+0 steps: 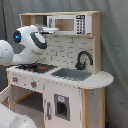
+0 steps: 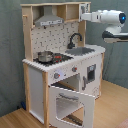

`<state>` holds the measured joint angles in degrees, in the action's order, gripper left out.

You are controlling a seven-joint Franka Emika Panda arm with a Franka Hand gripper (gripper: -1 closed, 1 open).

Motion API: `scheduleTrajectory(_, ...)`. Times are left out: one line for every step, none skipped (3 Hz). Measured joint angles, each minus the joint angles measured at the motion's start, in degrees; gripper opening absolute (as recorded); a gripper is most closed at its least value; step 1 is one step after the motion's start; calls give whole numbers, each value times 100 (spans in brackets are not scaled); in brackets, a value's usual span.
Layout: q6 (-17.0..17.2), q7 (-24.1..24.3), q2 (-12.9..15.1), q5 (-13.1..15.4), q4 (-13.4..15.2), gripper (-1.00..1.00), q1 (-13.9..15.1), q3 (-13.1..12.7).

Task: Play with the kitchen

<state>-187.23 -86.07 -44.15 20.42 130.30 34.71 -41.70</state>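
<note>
Pincer: the gripper (image 2: pixel 84 16) is up at the top shelf (image 2: pixel 67 5) of the kitchen (image 2: pixel 62 70), at its end on the second exterior view's right; in the first exterior view it (image 1: pixel 50 31) reaches in under the upper cabinet.
Pincer state: cannot tell — the fingers do not show clearly in either view.
Arm: the white arm (image 2: pixel 107 17) comes in level from the second exterior view's right; in the first exterior view its bulky white joints (image 1: pixel 31 41) stand before the stove side.
Kitchen: it stands on a wooden floor (image 2: pixel 15 120), directly below and behind the pincer, against a grey backdrop (image 2: pixel 10 50).
Faucet: the black faucet (image 2: pixel 74 39) curves over the grey sink (image 2: pixel 82 50), below the pincer.
Pot: a metal pot (image 2: pixel 45 56) sits on the stovetop (image 2: pixel 55 59), lower than the pincer and toward the second exterior view's left.
Hood: the grey hood (image 2: pixel 48 20) hangs about level with the pincer, well off toward the second exterior view's left.
Oven door: the oven door (image 2: pixel 72 102) hangs open, tipped outward — far below the pincer.
Knobs: the knobs (image 2: pixel 56 76) line the front panel under the stovetop.
Microwave: a toy microwave front (image 1: pixel 67 24) sits just beside the pincer, toward the first exterior view's right.
</note>
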Motion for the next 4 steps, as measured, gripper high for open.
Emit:
scheduleTrajectory(-36,-4,-133,0,96,-100,-154,95)
scheduleTrajectory(-35,-4,-145,0,84,100,-191,89)
scheduleTrajectory(-2,-1,-328,-4,87,100,-464,86)
scheduleTrajectory(-172,462,-549,-20,-221,100,-449,-34)
